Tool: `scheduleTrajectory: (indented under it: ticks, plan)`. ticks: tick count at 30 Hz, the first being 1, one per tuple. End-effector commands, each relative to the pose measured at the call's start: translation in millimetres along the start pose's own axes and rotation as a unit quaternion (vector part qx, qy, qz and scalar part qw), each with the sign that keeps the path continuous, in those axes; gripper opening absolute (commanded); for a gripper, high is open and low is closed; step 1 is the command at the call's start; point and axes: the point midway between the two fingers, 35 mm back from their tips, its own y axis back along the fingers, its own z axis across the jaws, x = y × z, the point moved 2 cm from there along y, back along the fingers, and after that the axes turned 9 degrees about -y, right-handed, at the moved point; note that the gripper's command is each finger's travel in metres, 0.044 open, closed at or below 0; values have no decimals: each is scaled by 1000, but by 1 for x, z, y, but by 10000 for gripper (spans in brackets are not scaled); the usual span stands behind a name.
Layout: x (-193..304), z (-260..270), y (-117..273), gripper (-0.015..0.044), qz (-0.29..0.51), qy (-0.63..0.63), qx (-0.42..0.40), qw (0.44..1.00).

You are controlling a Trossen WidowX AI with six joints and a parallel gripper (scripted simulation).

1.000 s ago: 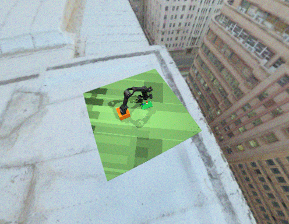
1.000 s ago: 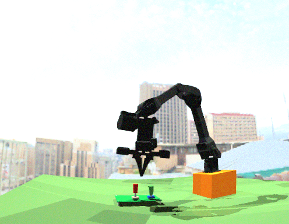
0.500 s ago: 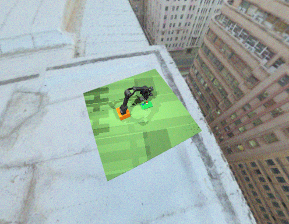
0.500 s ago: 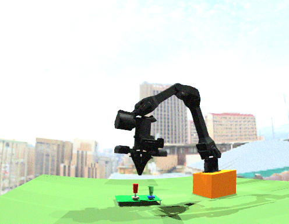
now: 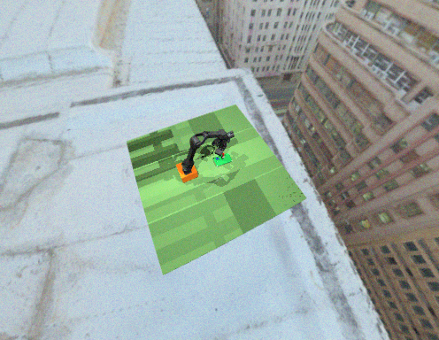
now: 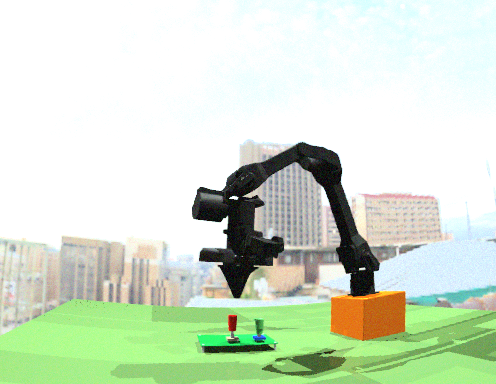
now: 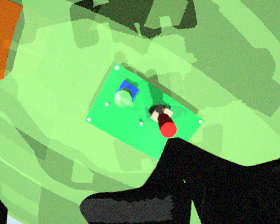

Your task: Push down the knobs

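The green circuit board (image 5: 225, 163) (image 6: 212, 342) (image 7: 142, 141) stands on short legs. The red knob (image 6: 232, 322) (image 7: 168, 130) stands upright above its whitish potentiometer (image 6: 233, 340), with a stretch of shaft showing between them. The green knob (image 6: 259, 325) (image 7: 123, 98) stands above the blue potentiometer (image 6: 259, 339) (image 7: 131, 88); a narrow part shows under the knob, and I cannot tell how wide the gap is. My gripper (image 6: 237, 295) (image 7: 173, 142) is shut and empty, pointing down. Its tips are above the red knob, clear of it, in the exterior view.
The orange base block (image 5: 188, 174) (image 6: 367, 316) (image 7: 7, 35) carries the arm, on the green knob's side of the board. The patterned green table top (image 5: 201, 238) (image 6: 117, 319) (image 7: 45, 65) surrounds the board. The arm's shadow falls on it.
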Motion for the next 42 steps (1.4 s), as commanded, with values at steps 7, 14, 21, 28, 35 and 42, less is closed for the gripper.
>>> scheduleTrajectory:
  ticks: [7, 14, 21, 28, 35, 42]
  plan:
    - [4, -3, 4, 0, -5, 178, -5, 984]
    - [6, -5, 6, 0, -9, 296, -7, 955]
    - [9, -6, 8, 0, -13, 399, -9, 917]
    - [9, -6, 5, 0, -13, 401, -9, 916]
    - [8, -6, -12, 0, -13, 401, -9, 916]
    - [8, -6, -19, 0, -13, 401, -9, 916]
